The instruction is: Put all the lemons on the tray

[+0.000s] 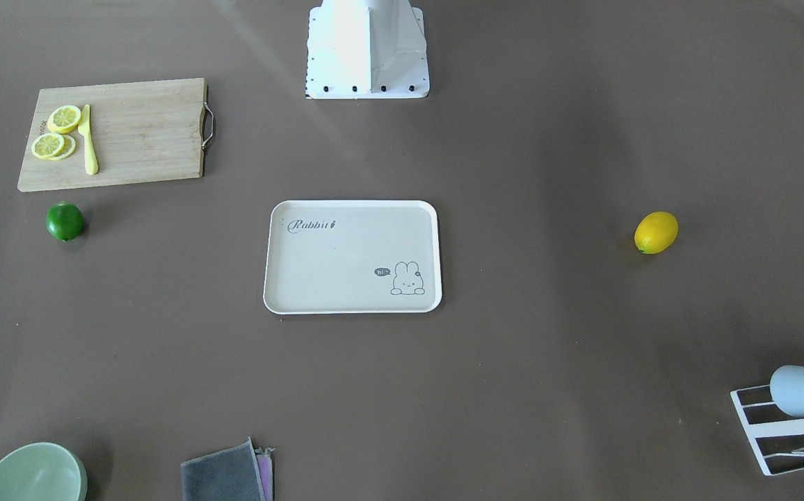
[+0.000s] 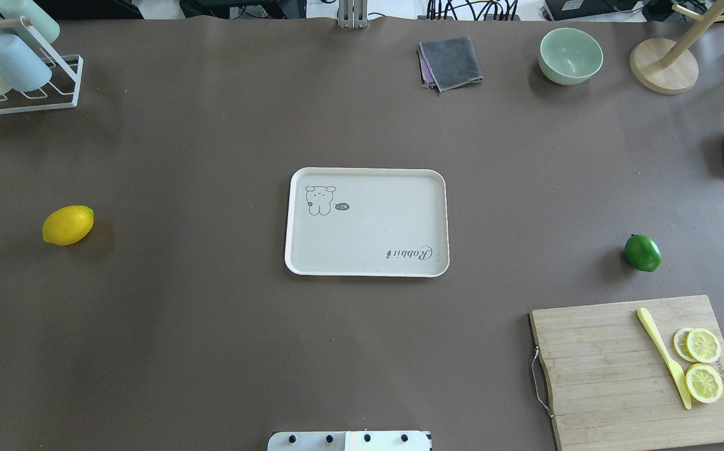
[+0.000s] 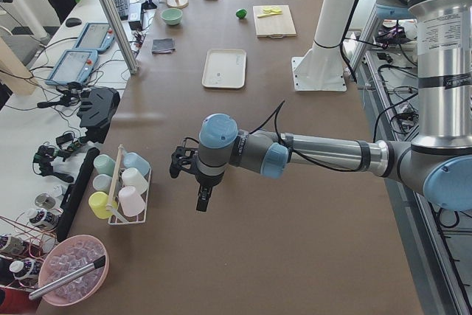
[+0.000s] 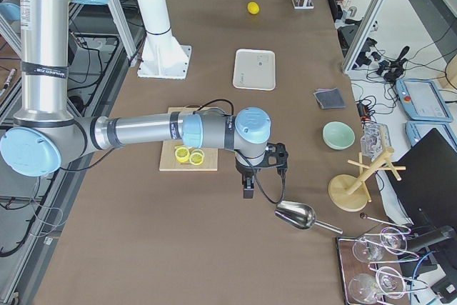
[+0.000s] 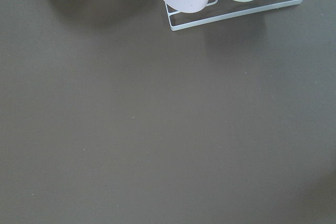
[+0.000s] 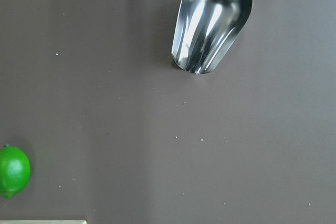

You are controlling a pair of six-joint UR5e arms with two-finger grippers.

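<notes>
A matte brown table point(image 2: 212, 351) filled the middle of the room. Past the left fingers point(image 3: 200, 203), towards the operators' side, a slanted aluminium post point(image 3: 110, 16) rose at the table's edge. Beyond the post a white bench point(image 3: 26, 127) carried teach pendants point(image 3: 72, 68), a keyboard point(image 3: 120, 1) and loose cables. Behind the right fingers point(image 4: 248, 192), on the robot's side of the table, lay grey floor point(image 4: 18, 269) strewn with cables. The light was soft and even, brightest at the table's end farthest from the left fingers.
</notes>
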